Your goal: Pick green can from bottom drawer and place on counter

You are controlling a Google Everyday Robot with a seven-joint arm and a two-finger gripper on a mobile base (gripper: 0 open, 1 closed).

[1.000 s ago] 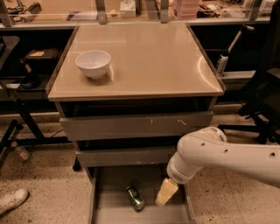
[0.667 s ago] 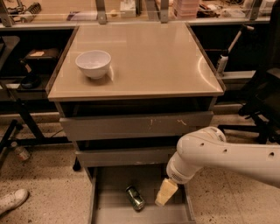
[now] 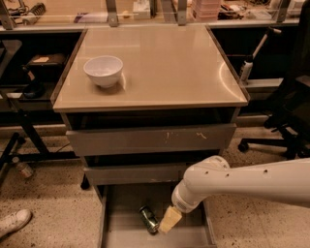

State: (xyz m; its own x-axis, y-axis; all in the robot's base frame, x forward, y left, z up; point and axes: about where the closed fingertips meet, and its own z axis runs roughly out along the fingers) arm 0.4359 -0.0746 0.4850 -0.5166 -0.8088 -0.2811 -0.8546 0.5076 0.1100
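The green can (image 3: 149,219) lies on its side in the open bottom drawer (image 3: 127,209), near the middle of its grey floor. My gripper (image 3: 168,221), at the end of the white arm (image 3: 242,181) coming in from the right, hangs low inside the drawer. It sits just right of the can, touching or almost touching it. The beige counter (image 3: 164,63) tops the grey cabinet and holds only a white bowl (image 3: 103,70) at its left side.
Two shallower grey drawers (image 3: 150,140) sit above the open one, slightly pulled out. A black office chair (image 3: 290,116) stands at the right. A white shoe (image 3: 14,222) and black stand legs (image 3: 19,145) are on the floor at left. A cluttered bench (image 3: 145,12) runs behind.
My gripper has moved left and a little lower in the bottom drawer, closing the gap to the can. The can and the bowl have not moved.
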